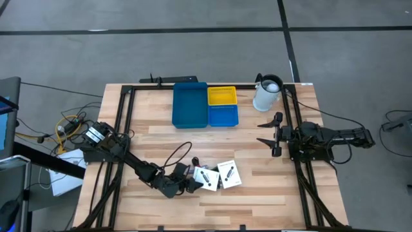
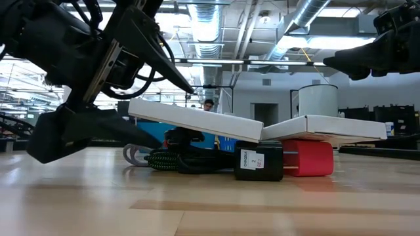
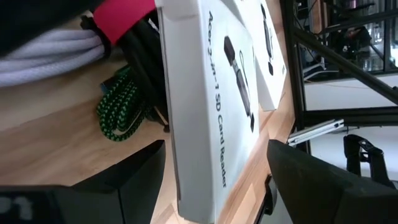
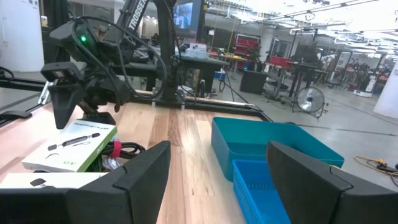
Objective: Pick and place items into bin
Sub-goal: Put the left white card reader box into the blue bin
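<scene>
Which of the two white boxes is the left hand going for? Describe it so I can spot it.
On the table, near its front edge, two white boxes lie side by side. The target box is the one nearer the open left hand, its fingers either side of it; unlike its neighbour, it lies tilted over the coiled cables.

Light is even and bright, coming from overhead fixtures (image 2: 210, 12) that burn out to white in the low view. There the worktop (image 2: 210, 203) close to the lens is soft and carries a pale sheen, and the left tool (image 2: 98, 134) is a dark, underexposed mass against the glowing room. The left wrist view blurs the white cable (image 3: 43, 59) nearest the lens. From above, shadows beside the tool are faint and short.
</scene>
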